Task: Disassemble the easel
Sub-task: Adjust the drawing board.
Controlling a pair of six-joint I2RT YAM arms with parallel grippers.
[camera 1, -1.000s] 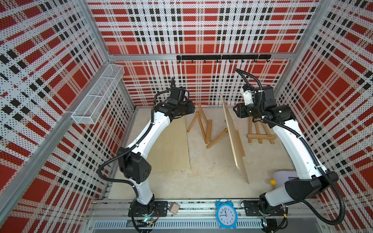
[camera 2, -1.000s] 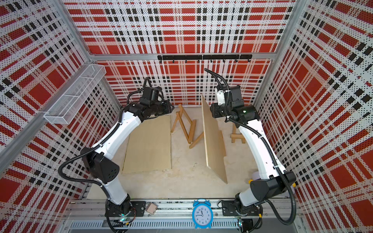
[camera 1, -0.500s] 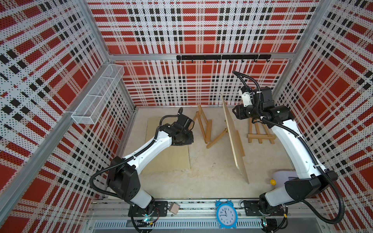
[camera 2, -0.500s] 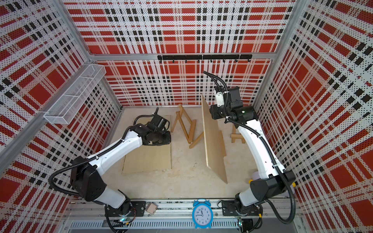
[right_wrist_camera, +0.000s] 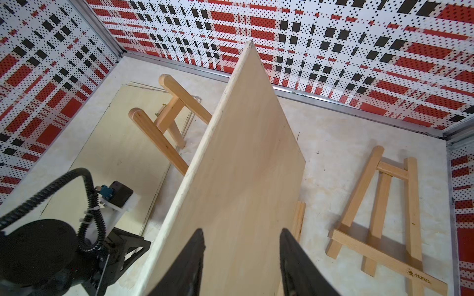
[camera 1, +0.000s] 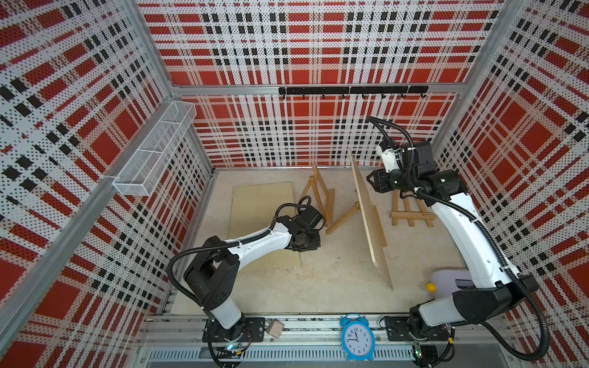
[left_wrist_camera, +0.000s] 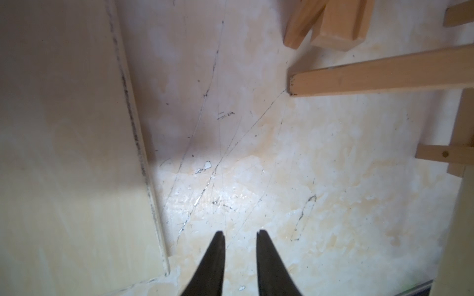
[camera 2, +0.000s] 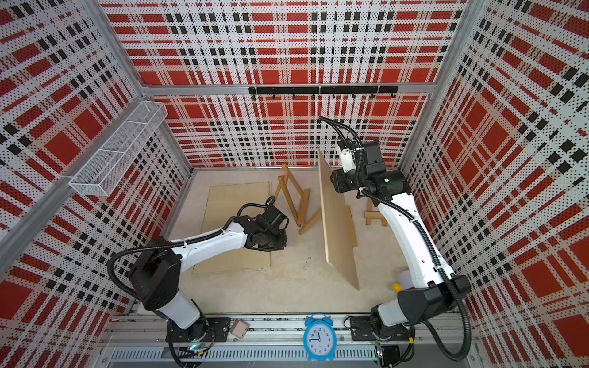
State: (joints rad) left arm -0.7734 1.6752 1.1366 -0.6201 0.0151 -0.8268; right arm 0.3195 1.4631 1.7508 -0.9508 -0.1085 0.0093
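Note:
A wooden easel (camera 1: pixel 322 194) (camera 2: pixel 294 197) (right_wrist_camera: pixel 164 123) stands at the back middle of the floor. A large plywood board (camera 1: pixel 371 220) (camera 2: pixel 338 229) (right_wrist_camera: pixel 243 153) stands on edge against it. My right gripper (right_wrist_camera: pixel 241 230) (camera 1: pixel 369 180) is open, high beside the board's upper back end, its jaws facing the board's face without holding it. My left gripper (left_wrist_camera: pixel 239 232) (camera 1: pixel 307 248) hangs low over bare floor. It is open by a narrow gap, with nothing between its fingers. It is beside a flat board's corner (left_wrist_camera: pixel 164 271), and an easel leg (left_wrist_camera: pixel 372 74) lies ahead.
A flat board (camera 1: pixel 261 207) (camera 2: pixel 236 204) lies on the floor at the left. A second easel (camera 1: pixel 411 213) (right_wrist_camera: pixel 379 205) lies flat at the back right. A white container (camera 1: pixel 449 280) with a yellow ball sits front right. A blue clock (camera 1: pixel 356 336) stands on the front rail, and a wire basket (camera 1: pixel 153 159) hangs on the left wall.
My left arm has swung from the easel's top at the back down towards the front, low over the floor, and its jaws have narrowed. The right gripper has barely shifted.

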